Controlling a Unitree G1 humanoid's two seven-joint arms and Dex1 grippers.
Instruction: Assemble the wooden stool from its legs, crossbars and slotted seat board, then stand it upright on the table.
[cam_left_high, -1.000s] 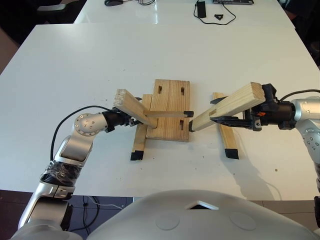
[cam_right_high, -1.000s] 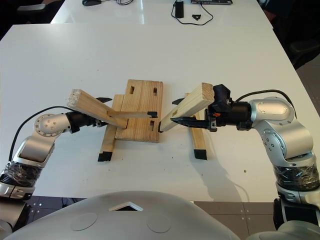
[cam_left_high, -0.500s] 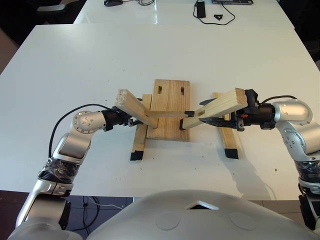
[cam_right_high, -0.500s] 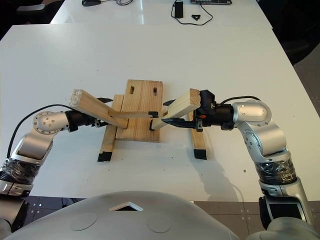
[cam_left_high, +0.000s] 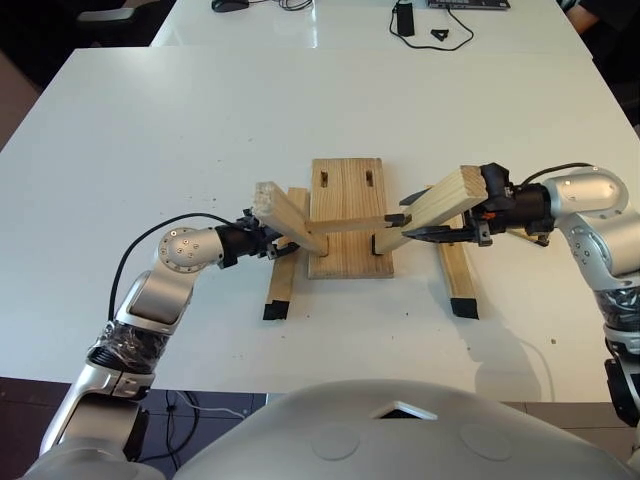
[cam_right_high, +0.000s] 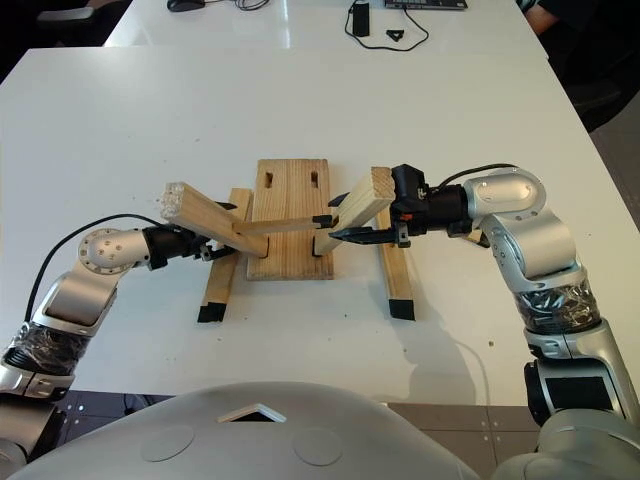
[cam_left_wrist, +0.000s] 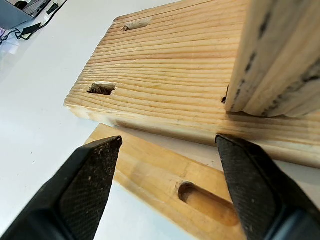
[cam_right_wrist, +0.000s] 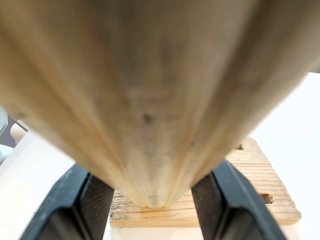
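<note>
Looking down from the head cameras, the white table (cam_left_high: 150, 130) carries the seat board (cam_left_high: 346, 197) flat at its centre. The board is pale pine with lengthwise grain and two short slots (cam_left_high: 325, 180) near its far edge. The left gripper (cam_left_high: 268, 246) sits under a tilted leg (cam_left_high: 288, 213), a thick square-section pine bar. Its lower end meets the board near the left edge, and that gripper is open and does not clamp it. A thin crossbar (cam_left_high: 350, 224) runs from this leg across the board, raised above it. Its dark-tipped end touches the second leg (cam_left_high: 440, 203). The right gripper (cam_left_high: 415, 232) pinches the second leg, which slopes down to the board's right edge. Two more legs lie flat, one just beside each long side of the board: the left spare (cam_left_high: 280, 285) and the right spare (cam_left_high: 458, 280). Each has a black cap at the near end. In the left wrist view, the board's grain shows as fine parallel lines and its slots are rough-cut. The left spare shows an oblong mortise (cam_left_wrist: 207, 200), and the tilted leg's end bears on the board's face. In the right wrist view, the second leg, smooth and light, sits clamped between both black pads (cam_right_wrist: 75, 200), with the board's slotted end beyond.
</note>
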